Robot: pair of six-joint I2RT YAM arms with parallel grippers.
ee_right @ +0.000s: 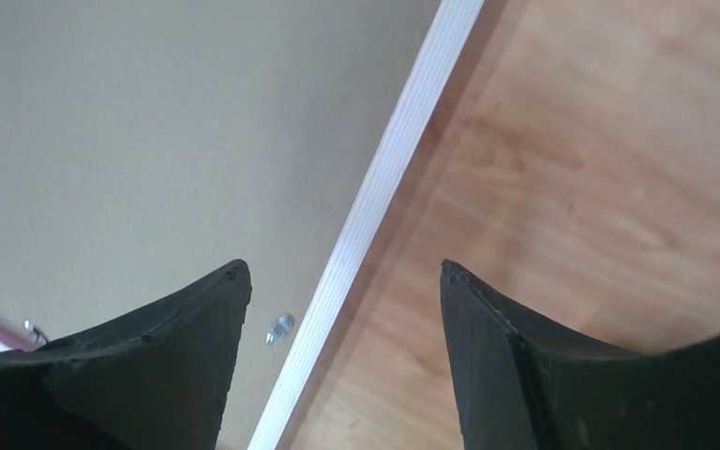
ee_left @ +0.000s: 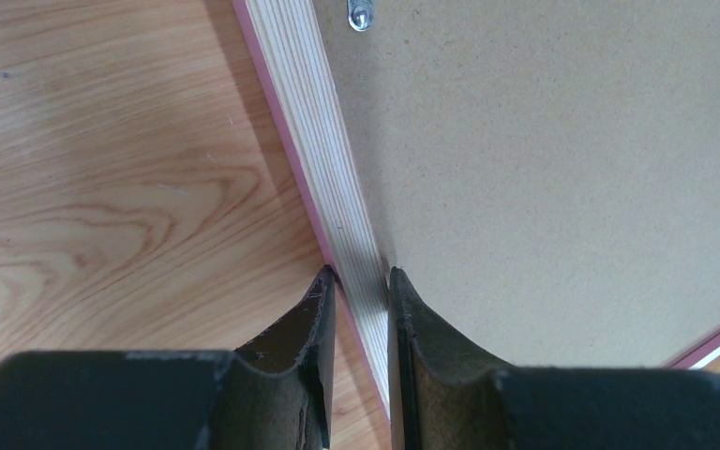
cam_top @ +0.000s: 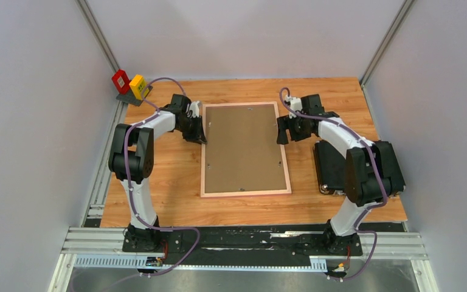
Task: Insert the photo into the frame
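Far left corner: a red box point(cam_top: 120, 81) and a yellow box point(cam_top: 137, 86) stand side by side on a dark plate at the back edge of the bench point(cam_top: 176, 176).
Left arm point(cam_top: 135, 152): rises from its base at the near edge and bends inward toward the left side of the frame, with a purple cable running along it.
Left end effector point(ee_left: 358, 281): closed on the left rail of the frame. One finger sits against the pink outer edge and the other against the inner edge, where the rail meets the board. The light wood strip is pinched between them.
Frame point(cam_top: 246, 193): lies flat, back side up, in the middle of the bench between the two arms. Its long sides run away from the bases and it sits slightly askew. The rail shows light wood on top and pink along the outer edge.
Backing board point(cam_top: 243, 146): plain brown, it fills the frame's opening. A small metal turn clip point(ee_left: 360, 13) shows at the left rail and another point(ee_right: 279, 328) near the right rail.
Right end effector point(ee_right: 343, 267): open wide above the frame's right rail. One finger is over the board and the other over bare bench, and neither touches the rail.
Black case point(cam_top: 328, 164): lies on the bench to the right of the frame, partly under the right arm.
Right arm point(cam_top: 365, 164): reaches from its base over the case toward the far part of the frame's right side.
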